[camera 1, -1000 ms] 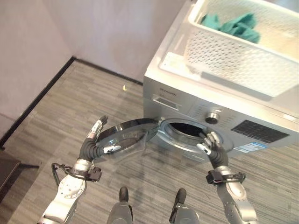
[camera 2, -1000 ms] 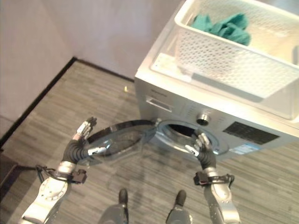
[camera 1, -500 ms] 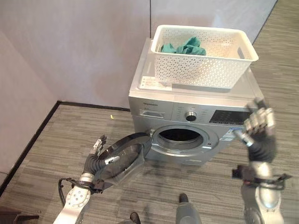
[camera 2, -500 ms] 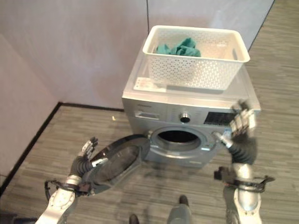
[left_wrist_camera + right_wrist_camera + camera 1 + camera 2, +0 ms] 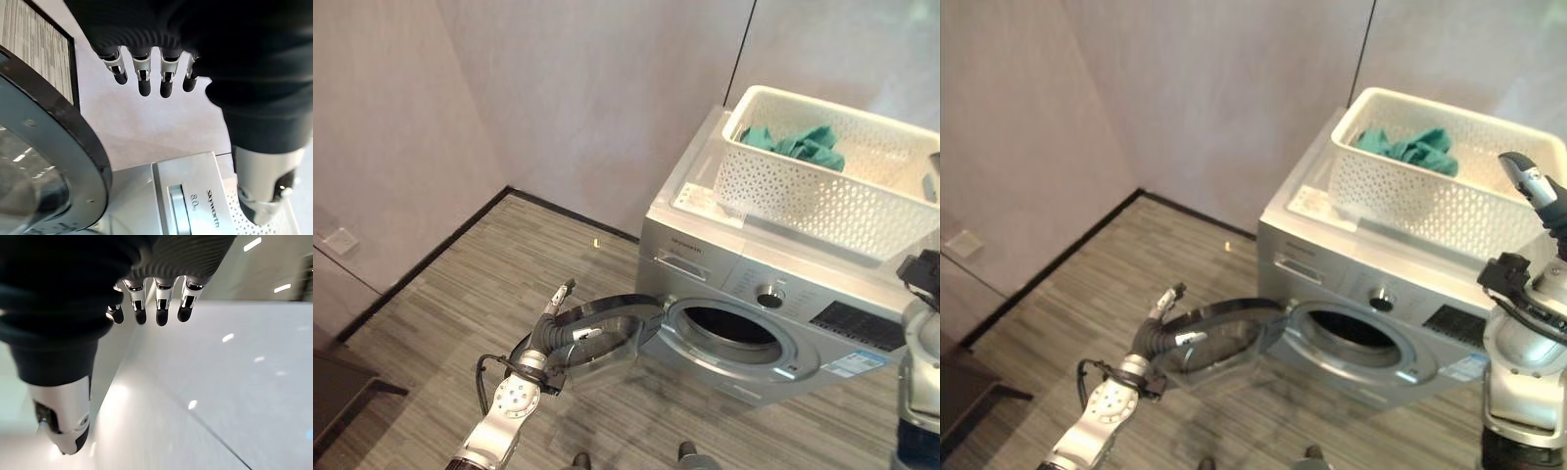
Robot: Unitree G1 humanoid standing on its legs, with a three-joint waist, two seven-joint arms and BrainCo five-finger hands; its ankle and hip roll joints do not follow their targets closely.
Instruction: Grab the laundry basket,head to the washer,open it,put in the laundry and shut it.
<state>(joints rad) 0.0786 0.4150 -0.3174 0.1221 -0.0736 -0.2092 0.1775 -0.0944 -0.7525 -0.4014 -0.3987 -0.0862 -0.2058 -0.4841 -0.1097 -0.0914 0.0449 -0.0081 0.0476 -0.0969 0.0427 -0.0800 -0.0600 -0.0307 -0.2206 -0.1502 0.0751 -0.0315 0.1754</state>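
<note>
- Washer (image 5: pixel 754 294) in the corner by the wall, round door (image 5: pixel 597 333) swung fully open to its left, drum opening (image 5: pixel 734 328) dark and exposed.
- White laundry basket (image 5: pixel 822 186) on top of the washer, upright, near its back edge.
- Green laundry (image 5: pixel 798 145) bunched in the basket's far-left corner, none seen in the drum.
- Left hand (image 5: pixel 558 318) low at the outer side of the open door, fingers straight and spread, holding nothing; fingertips (image 5: pixel 144 85) shown extended in the left wrist view, door rim (image 5: pixel 73 147) just beside them, contact with it not clear.
- Right hand (image 5: pixel 1533 186) raised high beside the basket's right end, fingers extended, empty; same relaxed, straight fingers (image 5: pixel 161 313) in the right wrist view, apart from any object.
- Grey plank floor (image 5: pixel 460 284) in front of the washer.
</note>
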